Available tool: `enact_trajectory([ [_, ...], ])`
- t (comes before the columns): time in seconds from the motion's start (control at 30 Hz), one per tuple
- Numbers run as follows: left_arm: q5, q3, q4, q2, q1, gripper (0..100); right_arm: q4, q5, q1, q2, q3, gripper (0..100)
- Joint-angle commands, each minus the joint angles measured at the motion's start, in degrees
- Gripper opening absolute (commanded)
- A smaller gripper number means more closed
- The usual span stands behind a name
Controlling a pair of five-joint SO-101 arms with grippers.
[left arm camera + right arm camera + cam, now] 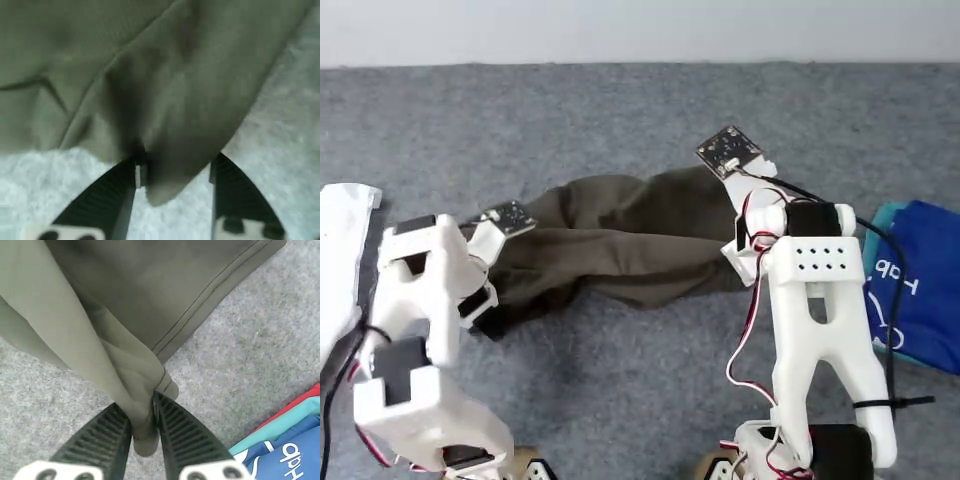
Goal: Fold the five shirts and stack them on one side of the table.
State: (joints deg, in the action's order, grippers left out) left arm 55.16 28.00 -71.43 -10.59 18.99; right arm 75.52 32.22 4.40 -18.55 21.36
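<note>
Olive-green cloth shirt stretched in a rumpled band across the grey felt-like table, between your two arms.

At the table's left edge lies a white piece of fabric. Just right of it, your left gripper sits at the shirt's left end with its black ribbed fingers spread apart; a hanging corner of the shirt lies between them against one finger, with bare table showing beside the other. The shirt's bunched middle runs rightward in long folds. At its right end, your right gripper is clenched on a narrow fold of the hem, both fingers pressed against the cloth. Farther right, near the table's edge and apart from the shirt, rests a pile of folded cloth, blue on top with teal and red edges beneath.
</note>
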Motion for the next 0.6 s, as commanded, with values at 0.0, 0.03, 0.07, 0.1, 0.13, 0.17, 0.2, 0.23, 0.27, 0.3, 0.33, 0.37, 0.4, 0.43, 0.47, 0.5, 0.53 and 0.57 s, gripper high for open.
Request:
enact_trajectory([
  [0.0,-0.6,-0.2,4.8,-3.0,-0.1,18,-0.3,-0.4,0.4,-0.7,-0.5,0.9],
  [0.03,-0.4,-0.2,5.2,-3.3,-0.1,15,0.0,-0.4,0.4,-0.7,-0.6,0.9],
  [0.07,-0.4,-0.5,5.2,-3.3,-0.2,13,0.6,-0.4,0.4,-0.7,-0.8,0.9],
  [0.1,-0.4,-1.0,4.8,-2.8,-0.4,11,1.2,-0.4,0.5,-0.8,-1.2,0.9],
  [0.13,-0.4,-1.8,3.3,-2.1,-0.5,8,2.2,-0.4,0.5,-0.8,-2.0,0.9],
  [0.17,-0.4,-3.0,1.2,-1.3,-0.6,5,3.5,-0.4,0.5,-0.8,-3.2,0.9],
  [0.2,-0.4,-4.5,-1.2,-0.2,-0.6,2,4.8,-0.4,0.5,-0.8,-4.6,0.9],
  [0.23,-0.5,-6.4,-4.0,1.1,-0.6,1,6.2,-0.4,0.5,-0.8,-6.2,0.9],
  [0.27,-0.5,-8.2,-6.8,2.5,-0.6,1,7.5,-0.4,0.5,-0.8,-7.9,0.9],
  [0.3,-0.6,-10.2,-9.5,4.3,-0.6,1,9.0,-0.4,0.5,-0.8,-9.8,0.9],
  [0.33,-0.6,-12.0,-12.0,6.3,-0.6,1,10.4,-0.4,0.5,-0.8,-11.8,0.9],
  [0.37,-0.6,-13.8,-14.2,8.5,-0.6,1,11.6,-0.3,0.5,-0.8,-13.8,0.9],
  [0.4,-0.6,-15.3,-16.0,11.0,-0.6,1,12.8,-0.3,0.5,-0.8,-15.8,0.9],
  [0.43,-0.6,-16.8,-17.6,13.6,-0.6,1,13.8,-0.3,0.5,-0.8,-17.8,0.9],
  [0.47,-0.7,-18.2,-18.9,16.4,-0.6,1,15.0,-0.3,0.5,-0.8,-20.0,0.9],
  [0.5,-1.0,-19.6,-20.1,19.2,-0.6,1,16.0,-0.2,0.5,-0.8,-22.3,0.9],
  [0.53,-1.8,-21.1,-21.2,21.9,-0.6,1,17.0,-0.2,0.5,-0.8,-24.7,0.9],
  [0.57,-3.1,-22.7,-22.0,24.5,-0.6,1,18.1,-0.1,0.5,-0.8,-27.3,0.9],
])
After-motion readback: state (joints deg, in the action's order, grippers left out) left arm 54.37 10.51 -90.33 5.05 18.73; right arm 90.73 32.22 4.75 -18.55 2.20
